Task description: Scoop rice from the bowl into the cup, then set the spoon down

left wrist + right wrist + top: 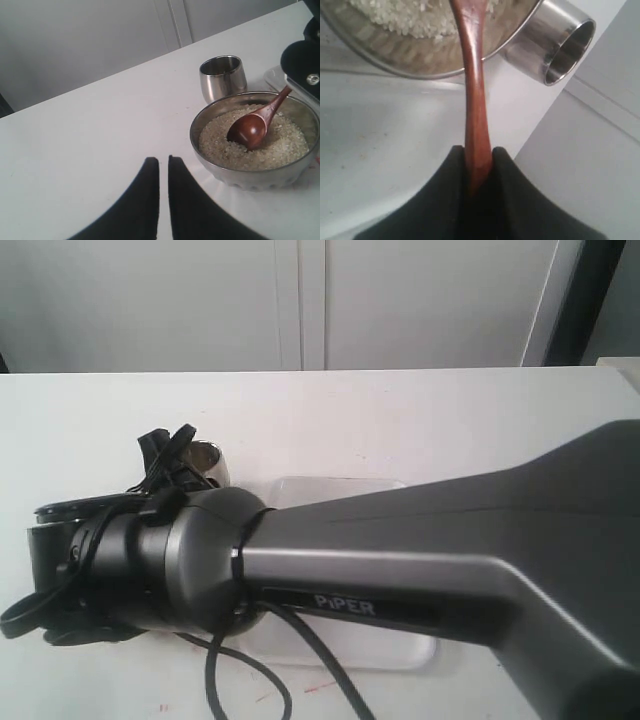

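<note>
The steel bowl holds pale rice. The brown wooden spoon lies with its oval head dug into the grains, and its handle slopes up over the rim. My right gripper is shut on the end of the spoon handle, just outside the bowl. The shiny cup stands upright right behind the bowl and looks empty. My left gripper hovers over bare table beside the bowl, slightly open with nothing between its fingers. In the exterior view only the cup shows; my right arm hides the bowl.
The right arm's grey body fills the front of the exterior view, with cables hanging below it. A clear plastic tray lies on the white table beside the bowl. Pale cabinet doors stand behind the table's far edge.
</note>
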You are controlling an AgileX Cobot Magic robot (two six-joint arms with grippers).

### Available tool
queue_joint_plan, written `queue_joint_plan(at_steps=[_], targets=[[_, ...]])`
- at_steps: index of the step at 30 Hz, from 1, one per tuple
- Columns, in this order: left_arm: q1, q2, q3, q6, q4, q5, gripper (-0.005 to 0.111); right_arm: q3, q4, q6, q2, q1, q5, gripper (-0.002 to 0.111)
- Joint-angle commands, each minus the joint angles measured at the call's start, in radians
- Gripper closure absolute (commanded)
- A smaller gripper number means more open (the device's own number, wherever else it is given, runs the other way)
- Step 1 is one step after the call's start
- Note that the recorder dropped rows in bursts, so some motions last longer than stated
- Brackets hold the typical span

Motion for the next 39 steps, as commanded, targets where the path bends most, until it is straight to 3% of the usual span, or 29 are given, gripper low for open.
queue_joint_plan(at_steps=[1, 39], targets=[[-0.003, -0.001, -0.003, -0.001, -0.007, -0.004, 0.092, 0.004, 0.006, 0.122, -0.001, 0.0, -0.01, 0.108], [-0.003, -0.001, -0.003, -0.001, -0.007, -0.004, 0.092, 0.06, 0.219, 0.378, -0.004, -0.021, -0.032, 0.108]])
